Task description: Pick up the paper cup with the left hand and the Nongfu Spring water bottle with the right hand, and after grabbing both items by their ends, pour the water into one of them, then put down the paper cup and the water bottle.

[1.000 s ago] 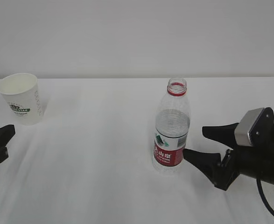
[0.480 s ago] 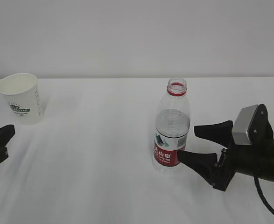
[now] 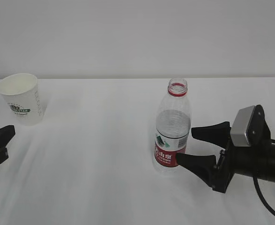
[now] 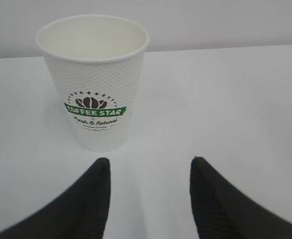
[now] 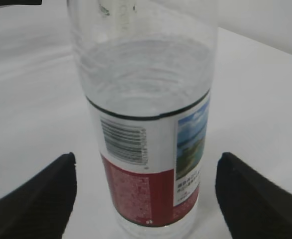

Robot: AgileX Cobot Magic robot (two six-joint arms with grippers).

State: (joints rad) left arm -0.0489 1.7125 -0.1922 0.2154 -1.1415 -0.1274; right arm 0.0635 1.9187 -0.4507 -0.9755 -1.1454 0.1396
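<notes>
Since the earlier pictures, the right hand (image 3: 192,145) has been moved left, closer to the Nongfu Spring water bottle (image 3: 172,127); nothing else has been moved.

At the far left, the paper cup (image 3: 21,98) is stood upright on the white table (image 3: 95,154). It is seen to be empty inside. Just near of it, the left hand (image 4: 148,191) is held about half open. Its two black fingers (image 4: 88,196) are pointed at the cup, but the cup is not touched and nothing is held.

Right of the middle, the bottle is stood upright with no cap on. Water (image 5: 150,74) is seen in it. On its right, the right hand is spread wide. One finger is placed on each side of the bottle's lower part, near the red label. In the right wrist view, gaps are seen on both sides, so the bottle is not gripped.
</notes>
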